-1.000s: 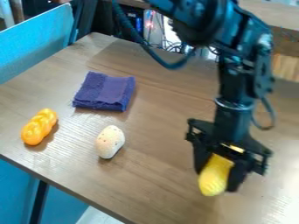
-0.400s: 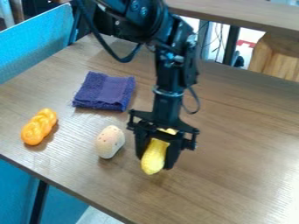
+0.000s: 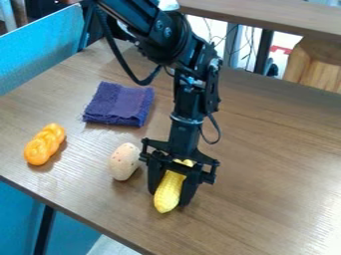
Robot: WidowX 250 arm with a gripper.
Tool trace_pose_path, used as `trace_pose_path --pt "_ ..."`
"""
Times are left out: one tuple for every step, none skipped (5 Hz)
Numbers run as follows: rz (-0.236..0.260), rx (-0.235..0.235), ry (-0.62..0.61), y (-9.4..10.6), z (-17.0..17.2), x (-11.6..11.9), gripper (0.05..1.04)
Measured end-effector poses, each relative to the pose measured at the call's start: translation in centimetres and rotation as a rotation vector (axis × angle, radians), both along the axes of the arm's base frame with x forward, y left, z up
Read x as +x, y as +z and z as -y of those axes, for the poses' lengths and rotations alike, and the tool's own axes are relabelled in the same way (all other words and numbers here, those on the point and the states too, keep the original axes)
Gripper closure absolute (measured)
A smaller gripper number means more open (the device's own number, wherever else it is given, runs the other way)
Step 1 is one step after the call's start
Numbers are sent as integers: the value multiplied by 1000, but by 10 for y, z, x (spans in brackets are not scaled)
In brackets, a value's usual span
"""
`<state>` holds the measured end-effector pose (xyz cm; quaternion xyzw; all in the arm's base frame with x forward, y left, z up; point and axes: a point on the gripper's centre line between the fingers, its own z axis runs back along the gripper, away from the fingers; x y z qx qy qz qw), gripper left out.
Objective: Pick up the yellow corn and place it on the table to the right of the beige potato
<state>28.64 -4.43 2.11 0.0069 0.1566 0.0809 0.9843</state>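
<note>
Right now, your hand [image 3: 169, 197] is holding a yellow corn cob [image 3: 168, 193], with one finger on each side of it. You have it low over the front half of the tabletop [image 3: 273, 174], a little below the middle of the view. The cob slants between the fingers: its rounded lower end pokes out toward the front edge, and its upper end shows through the frame of the hand. You can't tell from here whether that lower end touches the wood.

Your arm [image 3: 191, 94] comes in from the top edge, left of the middle, then bends so that its last part hangs nearly straight down. A dark cable [image 3: 118, 54] loops along its left side.

Just left of the hand you have a pale, speckled potato [image 3: 124, 162], lying with its long side running roughly front to back. The side of the hand comes very near it in the view, and you can't tell whether they touch. Farther left, near the slanting edge, you see a shiny orange twisted roll [image 3: 45, 145], well apart from the potato. Behind these two lies a folded purple cloth [image 3: 120, 103] with frayed edges, flat on the wood and left of the arm. A blue panel [image 3: 40, 50] stands along the far left side.
</note>
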Motion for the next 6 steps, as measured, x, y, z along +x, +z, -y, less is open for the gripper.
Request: trace_pose_path --pt "-6 -9 9 -1 1 0 343" --pt "-16 -44 50 -3 4 -4 119" --pt "78 -118 46 3 11 -8 95" --pt "192 -136 42 45 13 -2 93" --pt "241 -148 13 65 14 8 93" --pt "298 -154 1 95 4 33 93"
